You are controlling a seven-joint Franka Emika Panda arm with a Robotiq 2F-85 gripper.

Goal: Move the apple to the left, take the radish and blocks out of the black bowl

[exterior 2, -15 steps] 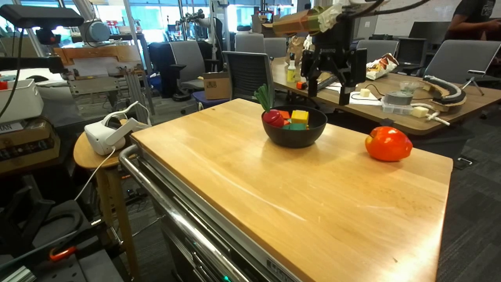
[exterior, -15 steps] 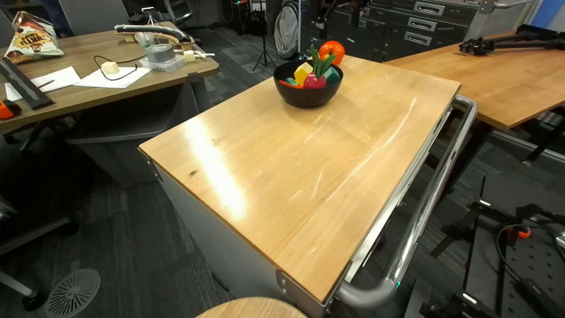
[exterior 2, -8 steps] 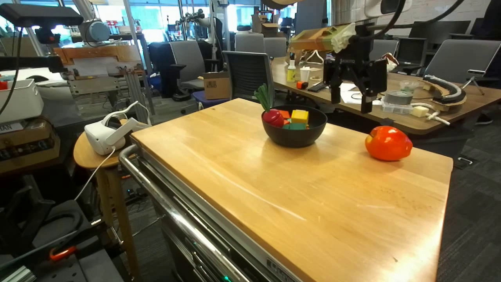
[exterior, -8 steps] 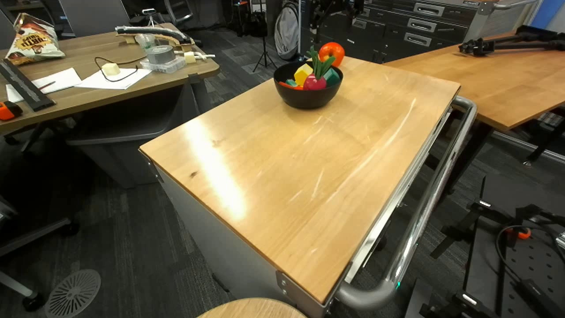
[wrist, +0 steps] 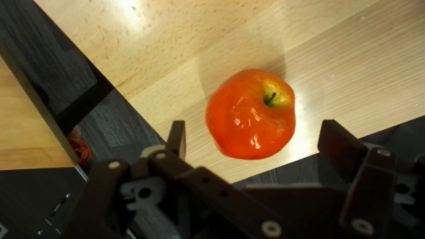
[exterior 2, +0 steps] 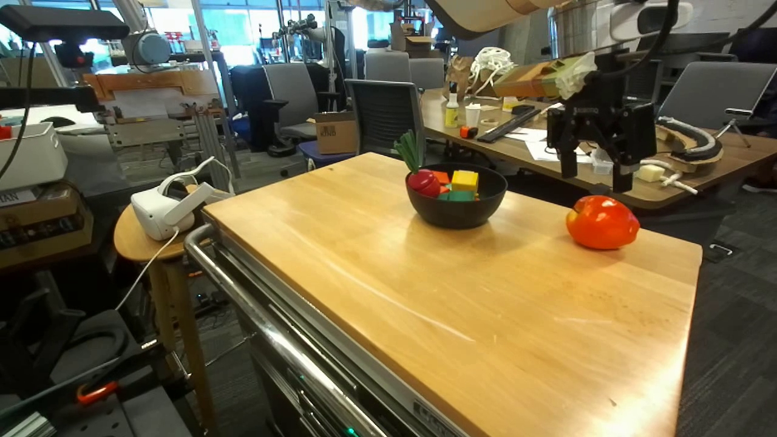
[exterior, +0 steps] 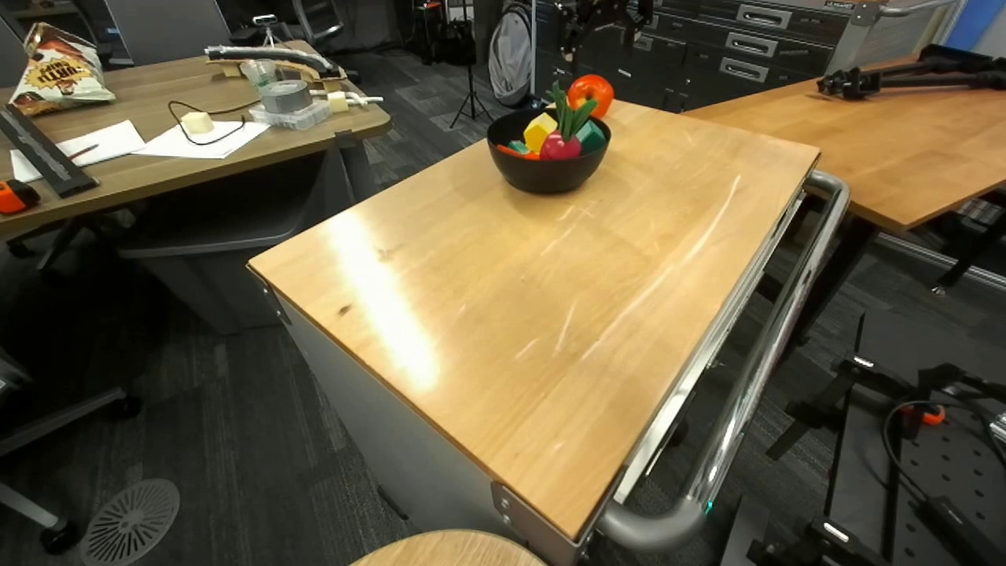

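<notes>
Near the edge of the wooden surface [exterior 2: 498, 285], the red apple [exterior 2: 603, 223] lies below the gripper [exterior 2: 595, 174], whose empty jaws hang wide apart, not touching it.

Looks glossy on the apple [wrist: 245, 129], satin on the black bowl [exterior 2: 458, 209]. Reads as shiny, scratched wood across the tabletop [exterior 2: 455, 285], polished metal along the handle bar [exterior: 770, 346], matt plastic on the headset [exterior 2: 152, 215].

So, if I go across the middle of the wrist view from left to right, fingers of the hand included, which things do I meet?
Wooden surface at the left edge → reddish item, too unclear to name → first finger → apple → second finger.
</notes>
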